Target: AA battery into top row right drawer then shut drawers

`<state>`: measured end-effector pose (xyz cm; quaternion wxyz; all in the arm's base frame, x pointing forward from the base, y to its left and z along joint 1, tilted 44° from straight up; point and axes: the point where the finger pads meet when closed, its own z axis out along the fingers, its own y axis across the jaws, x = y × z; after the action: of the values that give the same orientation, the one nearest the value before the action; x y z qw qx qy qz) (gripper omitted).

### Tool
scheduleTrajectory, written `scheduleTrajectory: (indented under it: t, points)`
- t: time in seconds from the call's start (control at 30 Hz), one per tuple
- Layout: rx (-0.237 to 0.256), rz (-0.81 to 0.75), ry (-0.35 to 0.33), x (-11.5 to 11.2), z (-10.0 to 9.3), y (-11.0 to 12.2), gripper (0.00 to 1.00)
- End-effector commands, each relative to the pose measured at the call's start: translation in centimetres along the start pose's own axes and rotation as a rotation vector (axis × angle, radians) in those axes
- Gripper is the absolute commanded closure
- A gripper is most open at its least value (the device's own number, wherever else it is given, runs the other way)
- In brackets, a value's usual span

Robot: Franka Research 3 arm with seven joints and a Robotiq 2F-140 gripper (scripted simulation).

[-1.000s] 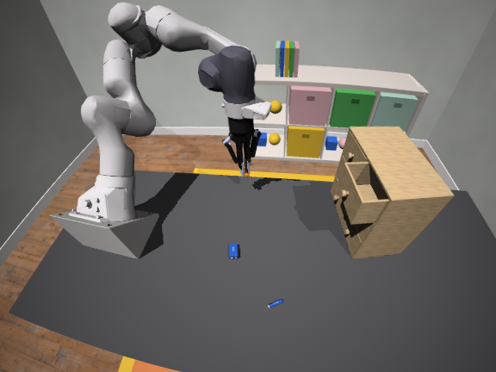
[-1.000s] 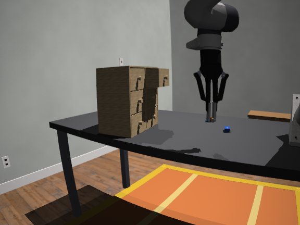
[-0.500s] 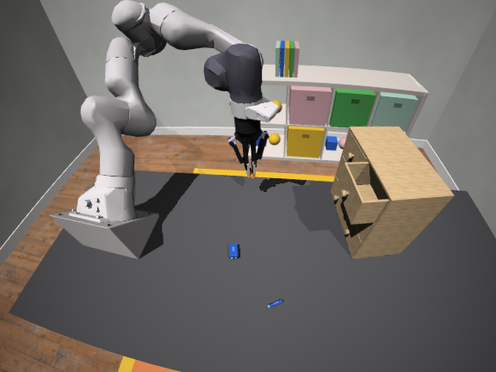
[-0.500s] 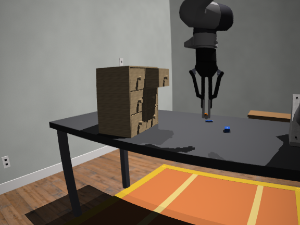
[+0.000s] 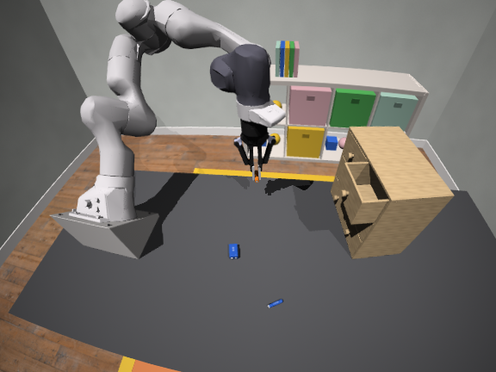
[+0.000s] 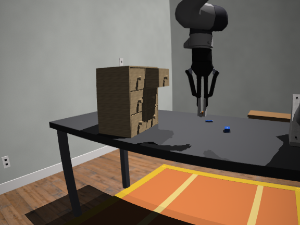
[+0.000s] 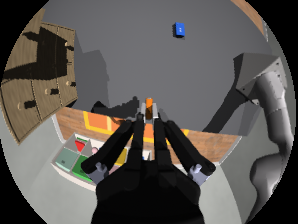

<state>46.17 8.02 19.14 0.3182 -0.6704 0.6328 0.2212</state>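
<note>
Claw [image 5: 257,174] [image 6: 202,112] [image 7: 148,108] downward, fingers nearly together.

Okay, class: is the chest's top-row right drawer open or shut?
Open: the right drawer juts out beyond the chest's front.
</note>
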Motion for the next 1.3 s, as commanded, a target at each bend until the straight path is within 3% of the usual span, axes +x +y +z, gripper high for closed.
scheduleTrajectory:
  t: [0.0, 1.27]
  points:
    - [-0.006, 0.157, 0.011, 0.8, -0.2, -0.6, 0.85]
    - [0.000, 0.734, 0.013, 6.9, -0.3, -4.8, 0.85]
